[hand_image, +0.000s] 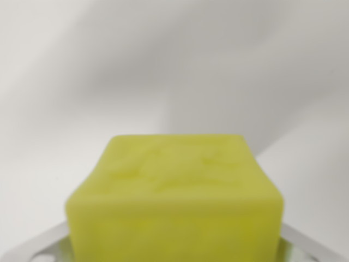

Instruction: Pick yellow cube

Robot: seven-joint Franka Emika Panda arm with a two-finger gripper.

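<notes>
The yellow cube (174, 191) fills the lower middle of the wrist view, very close to the camera and slightly blurred. Its top face has faint embossed marks. Grey metal fingers (41, 248) show at the bottom left and bottom right corners, pressed against the cube's two sides. My gripper (174, 254) is shut on the cube. The cube hides the fingertips and its own underside, so I cannot see whether it touches the surface below.
Behind the cube lies a plain white surface (174, 65), out of focus, with soft grey shadows running diagonally across it. No other objects show in the view.
</notes>
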